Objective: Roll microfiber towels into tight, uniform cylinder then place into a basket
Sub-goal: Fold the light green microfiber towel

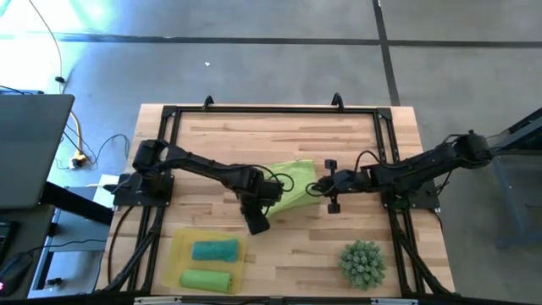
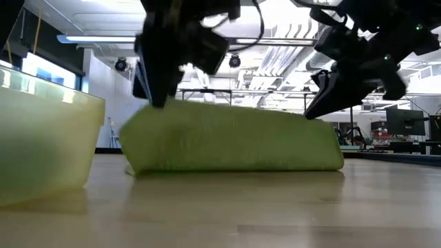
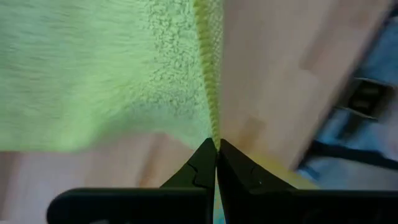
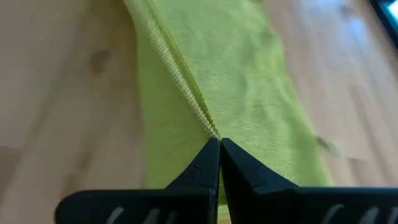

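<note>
You see the left hand (image 3: 216, 148) and right hand (image 4: 219, 144) each clenched on an edge of the lime-green microfiber towel (image 1: 294, 185), mid-tabletop (image 1: 279, 246); the yellow basket (image 1: 174, 258) holds two rolls.

A lab hall: ceiling ducts (image 2: 275, 62), monitors (image 2: 403, 124), concrete floor (image 1: 254, 68).

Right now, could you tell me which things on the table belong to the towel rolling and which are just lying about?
Job: green towel pinched by left gripper and right gripper; basket holding teal roll and green roll.
Lying about: spiky green plant.
</note>
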### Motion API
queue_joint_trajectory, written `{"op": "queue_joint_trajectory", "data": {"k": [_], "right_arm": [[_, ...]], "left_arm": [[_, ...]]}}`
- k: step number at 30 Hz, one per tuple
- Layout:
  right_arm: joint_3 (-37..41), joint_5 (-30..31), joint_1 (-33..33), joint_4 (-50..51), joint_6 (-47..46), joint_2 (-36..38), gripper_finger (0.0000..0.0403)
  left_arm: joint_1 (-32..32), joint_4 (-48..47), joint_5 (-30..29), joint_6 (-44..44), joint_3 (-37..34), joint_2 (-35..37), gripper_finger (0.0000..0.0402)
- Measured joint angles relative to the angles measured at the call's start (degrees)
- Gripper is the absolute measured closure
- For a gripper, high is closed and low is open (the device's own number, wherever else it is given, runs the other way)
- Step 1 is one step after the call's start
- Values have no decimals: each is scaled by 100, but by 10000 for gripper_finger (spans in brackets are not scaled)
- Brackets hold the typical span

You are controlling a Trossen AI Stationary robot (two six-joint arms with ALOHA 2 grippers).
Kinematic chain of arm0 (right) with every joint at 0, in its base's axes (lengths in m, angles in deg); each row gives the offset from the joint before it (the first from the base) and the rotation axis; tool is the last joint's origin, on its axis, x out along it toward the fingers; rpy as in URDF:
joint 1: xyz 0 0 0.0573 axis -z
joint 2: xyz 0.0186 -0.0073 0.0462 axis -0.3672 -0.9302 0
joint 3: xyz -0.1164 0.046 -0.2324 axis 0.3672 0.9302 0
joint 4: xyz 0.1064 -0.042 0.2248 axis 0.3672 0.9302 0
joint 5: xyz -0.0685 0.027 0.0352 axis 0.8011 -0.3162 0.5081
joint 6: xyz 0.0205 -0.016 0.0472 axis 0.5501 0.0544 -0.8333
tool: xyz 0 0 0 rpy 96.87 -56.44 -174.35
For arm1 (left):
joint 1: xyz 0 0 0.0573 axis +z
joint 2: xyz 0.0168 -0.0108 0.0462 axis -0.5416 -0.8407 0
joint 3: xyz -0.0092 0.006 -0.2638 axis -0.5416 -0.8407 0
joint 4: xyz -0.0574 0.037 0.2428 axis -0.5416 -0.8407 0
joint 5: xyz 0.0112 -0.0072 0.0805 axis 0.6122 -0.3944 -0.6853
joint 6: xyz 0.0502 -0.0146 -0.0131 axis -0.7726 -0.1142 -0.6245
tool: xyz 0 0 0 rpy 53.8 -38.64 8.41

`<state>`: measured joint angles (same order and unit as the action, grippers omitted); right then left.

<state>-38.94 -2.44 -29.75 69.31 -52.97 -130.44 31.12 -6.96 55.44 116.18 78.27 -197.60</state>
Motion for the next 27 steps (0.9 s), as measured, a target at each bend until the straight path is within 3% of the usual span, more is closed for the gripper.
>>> {"op": "queue_joint_trajectory", "data": {"k": [4, 10, 21, 27], "right_arm": [[2, 396, 179, -36, 50, -108, 403], [4, 424, 514, -284, -46, -735, 403], [4, 693, 880, -1615, 720, -1672, 403], [2, 806, 979, -1644, 630, -1674, 403]], "left_arm": [[173, -242, -728, -493, -2, -116, 402], [481, -693, -2268, -929, -4, -91, 401], [825, -803, -3737, -2948, -7, -85, 401], [934, -778, -3909, -3383, 0, -216, 401]]}}
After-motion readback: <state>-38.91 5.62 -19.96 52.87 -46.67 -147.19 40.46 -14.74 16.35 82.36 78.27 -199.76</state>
